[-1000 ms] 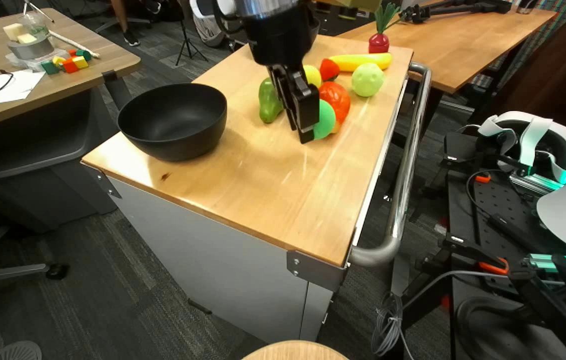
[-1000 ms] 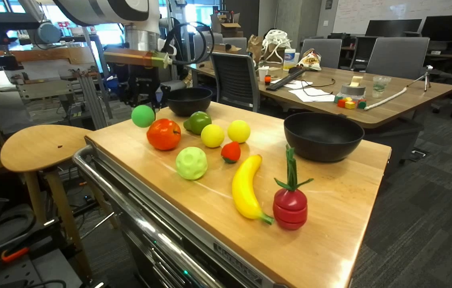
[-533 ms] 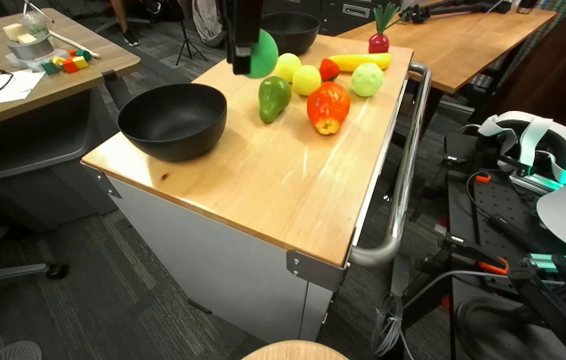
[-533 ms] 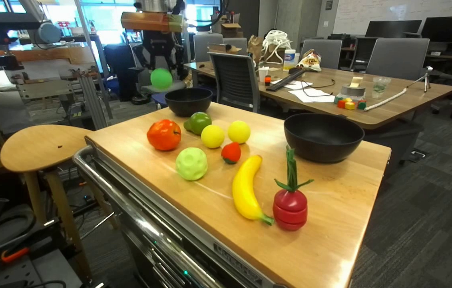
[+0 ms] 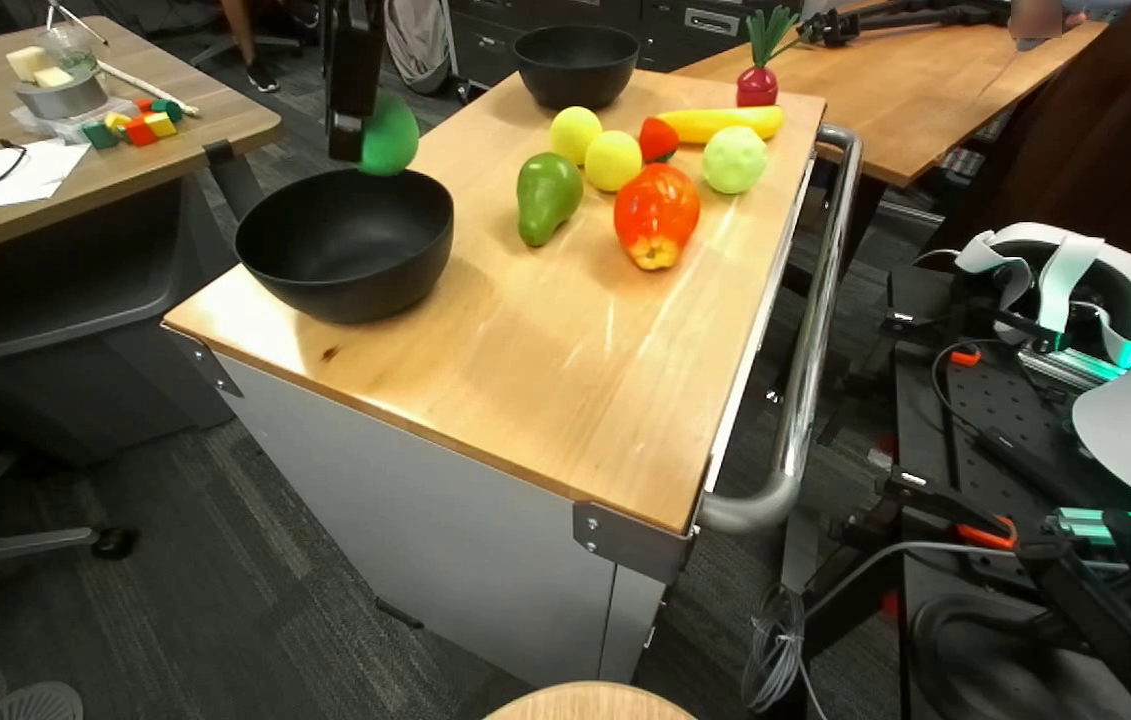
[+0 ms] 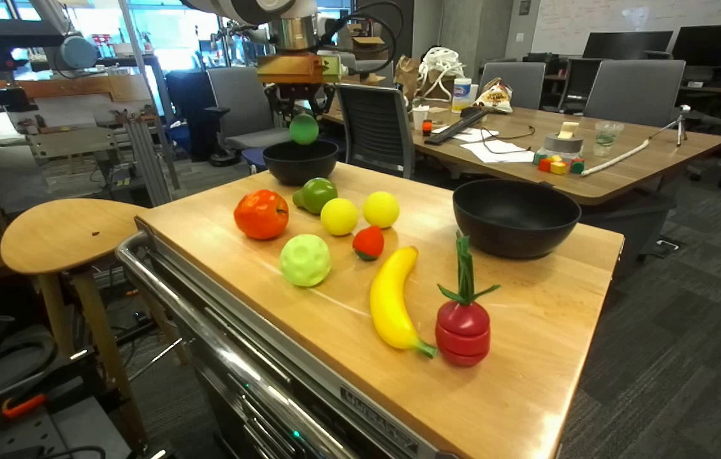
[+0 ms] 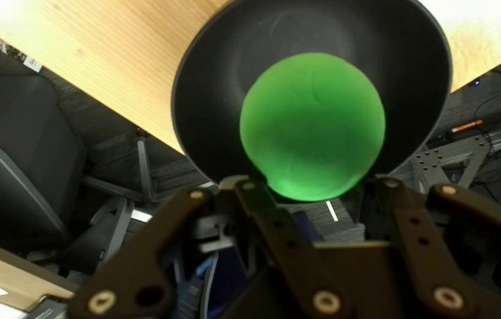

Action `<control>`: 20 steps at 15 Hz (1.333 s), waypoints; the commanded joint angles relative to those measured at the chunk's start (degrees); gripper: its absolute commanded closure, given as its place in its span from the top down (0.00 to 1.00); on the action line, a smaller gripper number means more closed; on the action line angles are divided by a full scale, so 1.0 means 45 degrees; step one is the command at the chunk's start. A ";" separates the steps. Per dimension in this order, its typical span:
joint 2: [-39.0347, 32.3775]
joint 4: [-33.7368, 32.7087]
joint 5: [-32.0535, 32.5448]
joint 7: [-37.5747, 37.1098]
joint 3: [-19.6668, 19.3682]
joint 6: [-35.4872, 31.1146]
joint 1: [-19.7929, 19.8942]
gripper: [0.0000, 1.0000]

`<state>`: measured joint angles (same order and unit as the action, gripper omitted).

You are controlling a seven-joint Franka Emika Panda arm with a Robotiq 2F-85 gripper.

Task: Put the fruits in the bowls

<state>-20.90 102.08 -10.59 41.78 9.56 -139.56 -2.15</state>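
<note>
My gripper (image 6: 303,115) is shut on a round green fruit (image 6: 304,129) and holds it over a black bowl (image 6: 299,167). In the wrist view the green fruit (image 7: 312,128) sits between the fingers (image 7: 316,184), with the bowl (image 7: 215,88) below it. That bowl (image 5: 345,270) holds nothing visible. A second black bowl (image 6: 516,223) stands at the far end. On the table lie a green avocado-like fruit (image 5: 547,195), a red-orange fruit (image 5: 657,215), two yellow balls (image 6: 338,217), a pale green ball (image 6: 305,260), a strawberry (image 6: 368,243) and a banana (image 6: 392,299).
A red radish-like toy (image 6: 463,331) with green leaves stands beside the banana. A metal handle rail (image 5: 815,350) runs along the wooden cart top (image 5: 525,380). A stool (image 6: 73,233) and a desk with blocks (image 6: 558,164) stand nearby.
My gripper has lifted the green fruit from beside the red-orange fruit and carried it across to over the black bowl, lowering slightly at the end. The other fruits have not moved.
</note>
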 commanded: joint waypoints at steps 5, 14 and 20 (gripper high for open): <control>-0.0008 -0.0375 0.0085 0.0695 0.0618 0.1298 0.0410 0.78; 0.5006 0.3753 0.4232 0.0894 -0.1463 0.3780 0.0689 1.00; 0.4548 0.3269 0.3835 0.2487 -0.1938 0.5174 0.0689 1.00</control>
<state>0.88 118.35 7.66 48.57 1.23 -118.69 1.94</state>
